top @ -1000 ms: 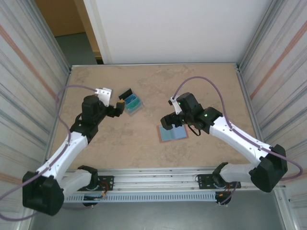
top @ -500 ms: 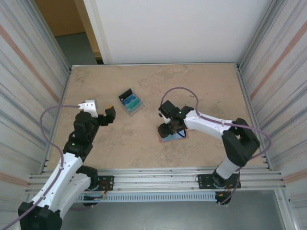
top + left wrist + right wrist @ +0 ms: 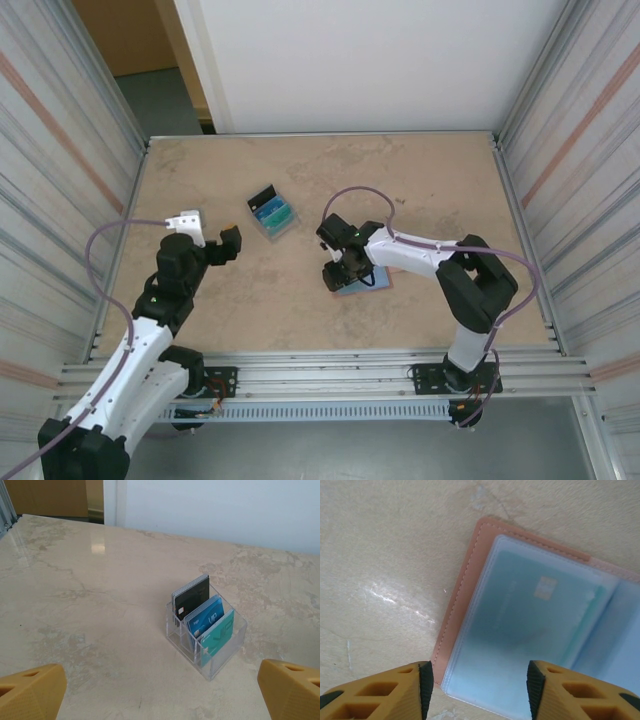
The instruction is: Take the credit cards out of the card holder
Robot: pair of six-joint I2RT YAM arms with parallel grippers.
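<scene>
The beige marbled counter [image 3: 420, 180] fills the floor of the cell. From its near edge the left arm [image 3: 150, 310] reaches up the left side and the right arm [image 3: 420, 250] bends in toward the middle. The salmon-pink card holder [image 3: 368, 284] lies open and flat near the middle of the counter, under the right arm's wrist. Its clear sleeve faces up with a teal card [image 3: 530, 615] still tucked inside. A clear stand [image 3: 207, 630] sits well apart from it, up and to the left. Credit cards stand on edge in its slots: black ones [image 3: 192, 597] at the back, blue ones [image 3: 205, 616] in the middle and a teal one [image 3: 217, 632] at the front. The right gripper [image 3: 479, 680] hangs low over the holder's near corner, its jaws partway apart and straddling that corner. I cannot tell whether the pads touch the leather. The left gripper [image 3: 160, 680] stands wide and holds nothing, pointing at the stand from a short way off.
</scene>
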